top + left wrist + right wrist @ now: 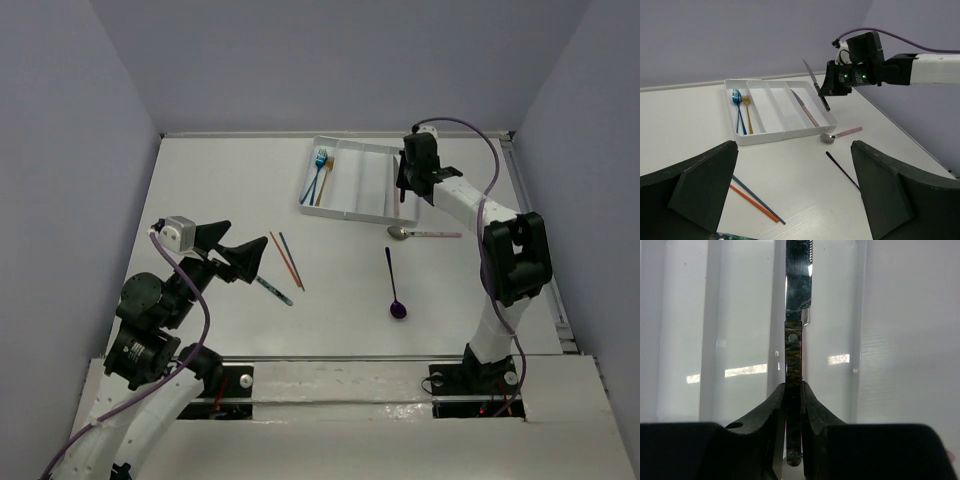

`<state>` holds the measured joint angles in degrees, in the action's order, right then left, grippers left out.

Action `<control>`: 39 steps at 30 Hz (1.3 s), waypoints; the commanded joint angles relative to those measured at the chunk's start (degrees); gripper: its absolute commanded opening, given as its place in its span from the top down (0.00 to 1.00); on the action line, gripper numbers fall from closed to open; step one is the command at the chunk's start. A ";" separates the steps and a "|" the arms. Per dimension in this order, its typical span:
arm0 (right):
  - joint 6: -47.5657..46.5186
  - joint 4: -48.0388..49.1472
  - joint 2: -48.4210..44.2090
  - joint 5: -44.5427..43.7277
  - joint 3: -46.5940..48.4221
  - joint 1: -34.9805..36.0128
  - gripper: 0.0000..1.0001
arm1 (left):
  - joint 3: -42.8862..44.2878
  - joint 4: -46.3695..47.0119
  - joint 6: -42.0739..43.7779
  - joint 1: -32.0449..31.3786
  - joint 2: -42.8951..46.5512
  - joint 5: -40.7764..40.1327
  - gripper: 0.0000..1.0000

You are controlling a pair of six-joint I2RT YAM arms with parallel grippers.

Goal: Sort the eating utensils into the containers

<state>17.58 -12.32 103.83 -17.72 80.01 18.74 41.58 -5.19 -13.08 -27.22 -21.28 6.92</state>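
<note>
The white tray point(340, 212) lies at the far middle of the table, with the blue fork point(320, 165) and gold fork point(747, 114) in its left compartment and one knife point(805, 107) in its right compartment. My right gripper point(402, 185) hangs over the tray's right end, shut on a dark-handled silver knife point(793, 355) that it holds above that compartment, also in the left wrist view point(815, 82). The pink-handled spoon point(425, 234), purple spoon point(393, 285) and red and teal chopsticks point(285, 258) lie on the table. My left gripper point(240, 262) is open and empty, left of the chopsticks.
A short teal stick point(272, 290) lies just below my left gripper. Grey walls close in the table on three sides. A rail point(535, 230) runs along the right edge.
</note>
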 commanded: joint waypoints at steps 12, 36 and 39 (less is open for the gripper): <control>-4.14 -4.03 12.80 8.22 12.01 -6.17 0.86 | 0.60 2.73 0.60 0.42 -0.52 0.99 0.01; -7.04 7.92 -1.01 18.07 -3.63 33.01 0.52 | 0.78 2.73 0.60 0.42 -1.66 0.11 0.01; -7.39 5.91 3.38 18.68 -0.30 37.76 0.51 | 0.78 2.73 0.60 0.42 -1.57 0.29 0.01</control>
<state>10.70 -6.50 103.02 0.67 77.14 53.78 41.58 -5.17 -12.91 -27.22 -22.50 7.14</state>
